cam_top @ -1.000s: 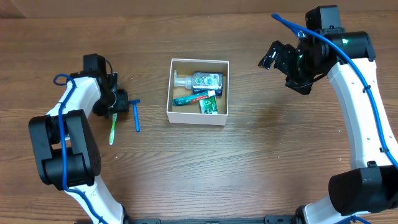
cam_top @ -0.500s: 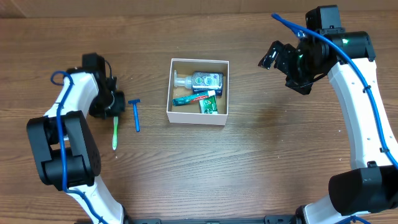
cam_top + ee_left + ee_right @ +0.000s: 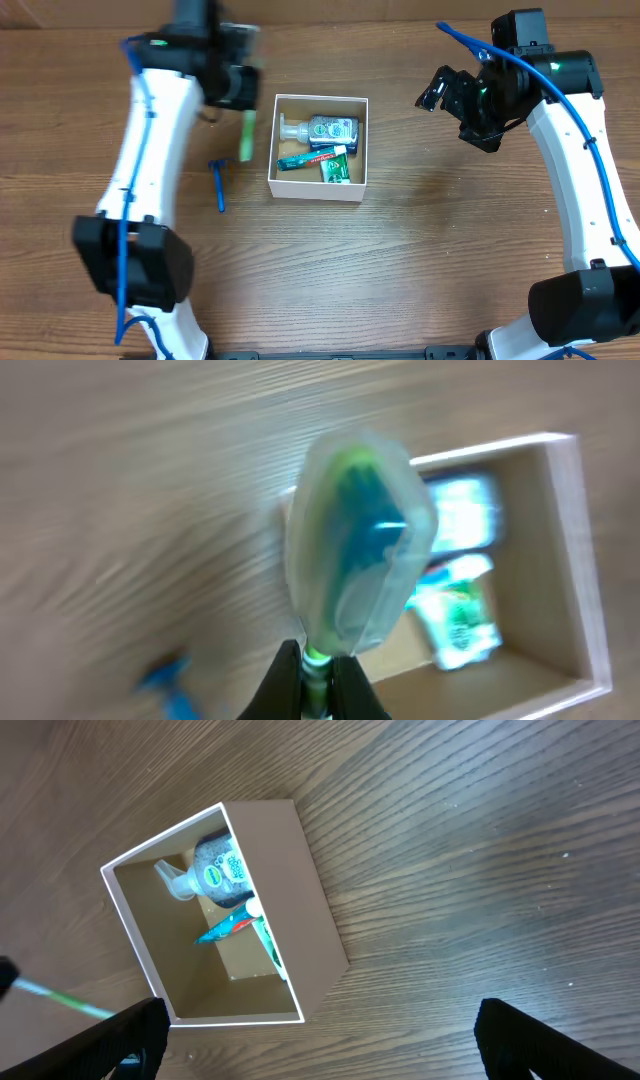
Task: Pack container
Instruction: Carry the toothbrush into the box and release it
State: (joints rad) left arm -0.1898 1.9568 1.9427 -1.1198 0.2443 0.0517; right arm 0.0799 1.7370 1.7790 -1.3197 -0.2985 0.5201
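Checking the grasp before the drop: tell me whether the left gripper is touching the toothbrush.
Touching. The left wrist view shows the left gripper with jaws pinched on the handle of the toothbrush.

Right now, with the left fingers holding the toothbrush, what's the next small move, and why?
Probably carry the left fingers a little to the right, over the container. They are shut on the green toothbrush, which in the overhead view hangs just outside the box's left wall, not yet above the opening, so releasing here would likely miss.

Blue razor (image 3: 219,187) lies flat on wooden table (image 3: 420,270), 9 o'clock sector; head toward 12 o'clock.
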